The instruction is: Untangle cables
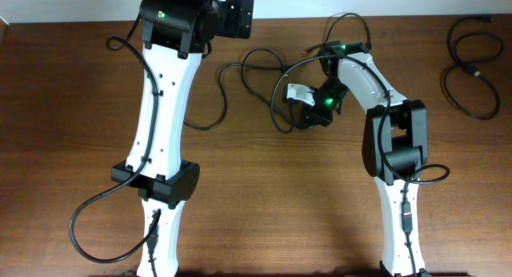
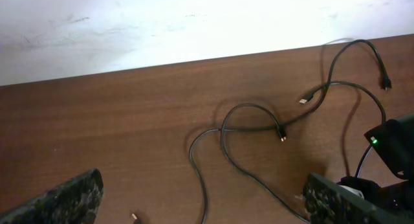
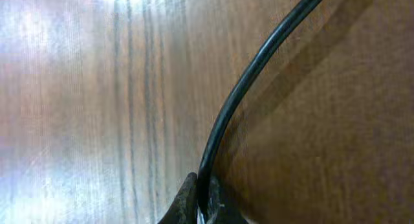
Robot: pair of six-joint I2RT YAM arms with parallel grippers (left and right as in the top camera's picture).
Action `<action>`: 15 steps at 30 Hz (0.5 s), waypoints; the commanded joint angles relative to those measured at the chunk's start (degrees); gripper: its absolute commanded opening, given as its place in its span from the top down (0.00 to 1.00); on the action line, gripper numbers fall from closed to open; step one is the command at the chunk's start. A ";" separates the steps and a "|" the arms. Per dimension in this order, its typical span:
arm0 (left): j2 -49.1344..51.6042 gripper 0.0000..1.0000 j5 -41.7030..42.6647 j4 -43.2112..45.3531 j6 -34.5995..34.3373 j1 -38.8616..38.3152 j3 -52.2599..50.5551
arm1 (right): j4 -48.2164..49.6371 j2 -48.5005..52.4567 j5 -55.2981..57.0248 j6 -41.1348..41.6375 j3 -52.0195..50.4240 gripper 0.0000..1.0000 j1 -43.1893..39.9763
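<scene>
R fingers [image 3: 184, 208] are pinched tog. on a black cable [image 3: 252, 88]. It comes out from betw. the tips at the bottom of the wrist view and curves up and to the right, lying on or just above the wood; can't tell which. Seen from overhead, the R gripper [image 1: 302, 101] is down at table level on the right edge of the tangled cables [image 2: 259, 127], w/ the strand it grips running up and back toward the far side.

L fingers [image 2: 65, 201] are spread wide apart w/ nothing betw. them. The L gripper [image 2: 204, 185] is up off the table [image 1: 264, 197] at the far edge, left of the tangle, not touching any strand. From the L wrist view the tangle lies ahead and to the right: one closed loop crossed by a 2nd strand, long tails trailing toward the camera, several small plug ends loose on the wood. The R arm shows at the right edge of that view, green LED lit.

Another cable [image 1: 466, 66] lies coiled at the far right corner, well apart from both grippers.
</scene>
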 commanded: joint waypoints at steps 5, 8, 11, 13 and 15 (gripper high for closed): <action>-0.13 0.01 -0.85 -0.46 0.72 0.15 0.31 | -2.82 -1.01 -2.14 11.61 9.62 0.96 0.35; -0.13 0.01 -0.83 -0.83 0.70 0.15 0.07 | -6.19 -3.26 -2.16 18.21 24.30 0.96 0.35; -0.13 0.01 -0.79 -1.27 0.70 0.15 -0.07 | -4.79 -3.67 2.67 36.11 43.15 0.96 0.31; -0.11 0.01 -0.79 -1.75 0.70 0.15 -0.07 | -3.67 -3.67 7.82 49.51 55.06 0.96 0.07; -0.11 0.01 -0.81 -2.43 0.70 0.15 -0.07 | -0.83 -5.22 12.76 60.83 61.55 0.96 -0.79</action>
